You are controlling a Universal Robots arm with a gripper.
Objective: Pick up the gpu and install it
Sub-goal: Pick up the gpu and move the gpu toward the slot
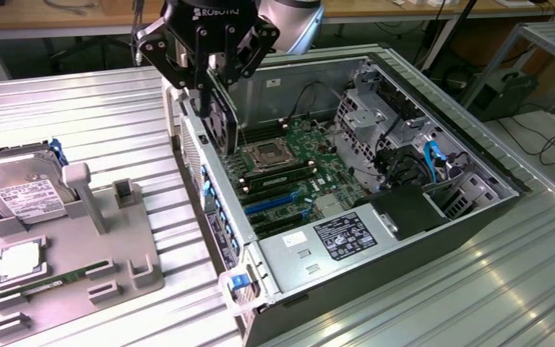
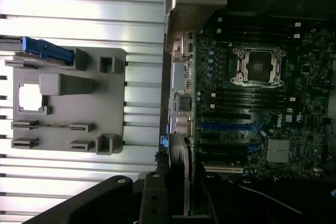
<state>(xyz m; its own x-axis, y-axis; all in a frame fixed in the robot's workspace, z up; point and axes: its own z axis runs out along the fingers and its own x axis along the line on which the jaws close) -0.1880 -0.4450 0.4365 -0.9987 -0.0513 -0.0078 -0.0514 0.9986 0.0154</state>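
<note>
On a ribbed metal workbench (image 1: 113, 101), a silver hard drive (image 1: 17, 191) with a white label stands at the exterior view's far left, in the back corner of a grey parts fixture (image 1: 84, 253). Nearer the camera the fixture holds a square silver processor (image 1: 17, 262) and, along its front edge, a narrow green memory stick (image 1: 51, 283); its upright posts and other slots stand bare.

To the right of the fixture, the arm's black gripper (image 1: 212, 87) hangs over the far end of the left wall of an open tower computer case (image 1: 258, 289) lying on its side. Its fingers are clamped on the gpu (image 1: 222, 119), which it holds upright and edge-on with the black fan face turned toward the exterior view's left. The card's lower edge sits inside the case, just beside the perforated rear wall (image 1: 193, 155) and close above the motherboard (image 1: 297, 181); whether it touches the board cannot be told.

In the wrist view the gpu (image 2: 181, 169) runs as a thin edge out from the gripper (image 2: 181, 205), lined up along the board's edge beside the blue expansion slots (image 2: 226, 127).

Farther right in the exterior view lie the empty processor socket (image 1: 263, 154), the labelled power supply (image 1: 345, 238), and a blue cable (image 1: 432, 163) by the drive cage (image 1: 374, 116).
</note>
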